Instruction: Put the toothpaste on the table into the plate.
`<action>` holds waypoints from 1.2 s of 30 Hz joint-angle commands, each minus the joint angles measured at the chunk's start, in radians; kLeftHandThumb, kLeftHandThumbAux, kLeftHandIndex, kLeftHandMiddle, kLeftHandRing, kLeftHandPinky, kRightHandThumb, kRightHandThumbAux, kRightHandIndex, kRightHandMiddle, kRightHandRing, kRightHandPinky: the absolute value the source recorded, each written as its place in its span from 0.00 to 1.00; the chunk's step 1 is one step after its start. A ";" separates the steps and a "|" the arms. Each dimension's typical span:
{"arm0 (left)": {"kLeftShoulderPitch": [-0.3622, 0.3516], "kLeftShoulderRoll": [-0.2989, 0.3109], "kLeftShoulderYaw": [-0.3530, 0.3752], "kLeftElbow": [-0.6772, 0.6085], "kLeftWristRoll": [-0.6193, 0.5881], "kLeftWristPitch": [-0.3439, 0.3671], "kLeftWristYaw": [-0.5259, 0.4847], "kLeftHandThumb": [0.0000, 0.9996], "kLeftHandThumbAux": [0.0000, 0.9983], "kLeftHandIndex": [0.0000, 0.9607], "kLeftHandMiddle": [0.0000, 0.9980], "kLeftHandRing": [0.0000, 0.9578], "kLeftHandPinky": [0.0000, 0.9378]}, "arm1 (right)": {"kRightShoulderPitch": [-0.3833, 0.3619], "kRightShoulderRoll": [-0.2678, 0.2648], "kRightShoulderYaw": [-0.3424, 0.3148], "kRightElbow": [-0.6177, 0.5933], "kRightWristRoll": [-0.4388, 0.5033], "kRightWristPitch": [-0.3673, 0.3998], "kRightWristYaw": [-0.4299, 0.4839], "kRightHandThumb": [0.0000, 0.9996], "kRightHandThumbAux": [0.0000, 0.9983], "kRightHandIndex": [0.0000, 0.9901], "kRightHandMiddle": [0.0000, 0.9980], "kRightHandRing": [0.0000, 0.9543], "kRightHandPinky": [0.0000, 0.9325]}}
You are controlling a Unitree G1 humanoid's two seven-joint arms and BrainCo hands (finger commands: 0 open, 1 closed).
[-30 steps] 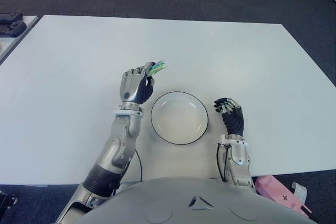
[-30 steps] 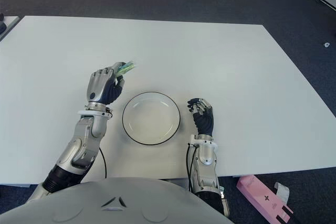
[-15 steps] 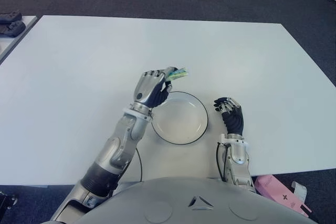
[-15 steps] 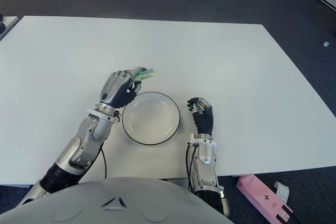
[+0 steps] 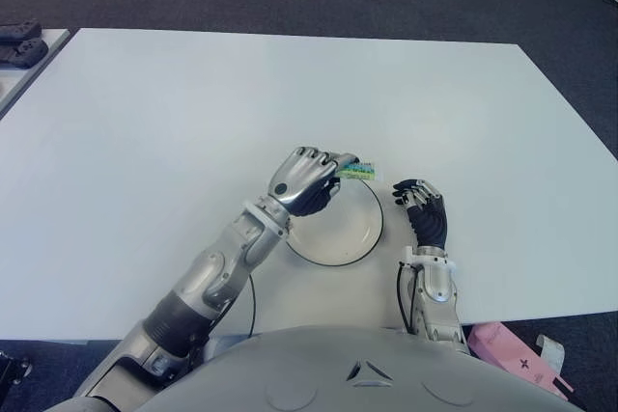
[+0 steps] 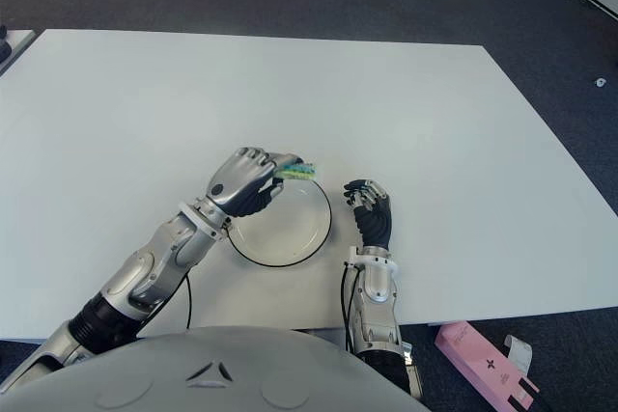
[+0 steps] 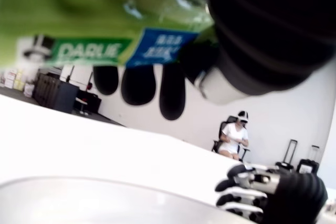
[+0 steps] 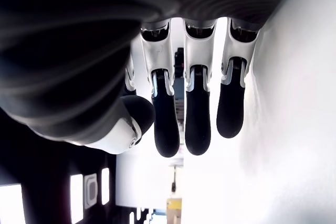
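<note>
from the left eye, the left hand [image 5: 307, 180] is over the far-left part of the plate [image 5: 362, 243], fingers curled tight around the toothpaste [image 5: 358, 172], whose green and blue end sticks out toward the right above the plate's far rim. the toothpaste is held in the air, not lying in the plate. the right hand [image 5: 425, 212] shows just to the right of the plate, over the white table [image 5: 145, 113], holding nothing. a pink box [image 5: 510, 352] lies on the floor beyond the table's near right corner.

the right eye gives the same layout from slightly to the side.

the left wrist camera shows the green toothpaste tube [image 7: 94, 19] close up, clamped between the dark fingers [image 7: 137, 83] and the thumb, with the plate's pale rim [image 7: 131, 192] below it. the other hand [image 7: 273, 190] shows farther off, and a seated person [image 7: 231, 136] is in the background.

the right wrist camera shows the right hand's fingers [image 8: 197, 114] straight and relaxed, empty, beside the white table [image 8: 294, 129].
</note>
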 commanded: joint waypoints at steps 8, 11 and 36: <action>0.038 0.000 -0.055 0.047 -0.055 0.034 -0.220 0.72 0.70 0.46 0.86 0.91 0.92 | 0.017 0.015 0.001 -0.003 0.005 0.027 -0.005 0.71 0.73 0.43 0.49 0.50 0.51; 0.037 0.003 -0.056 0.053 -0.053 0.035 -0.239 0.71 0.70 0.46 0.86 0.90 0.92 | 0.019 0.015 0.000 -0.003 0.003 0.027 -0.006 0.71 0.73 0.43 0.49 0.50 0.51; 0.043 0.058 -0.032 0.024 -0.065 -0.021 -0.252 0.08 0.44 0.01 0.02 0.10 0.21 | 0.020 0.009 0.002 -0.003 -0.010 0.038 -0.008 0.71 0.73 0.43 0.49 0.49 0.50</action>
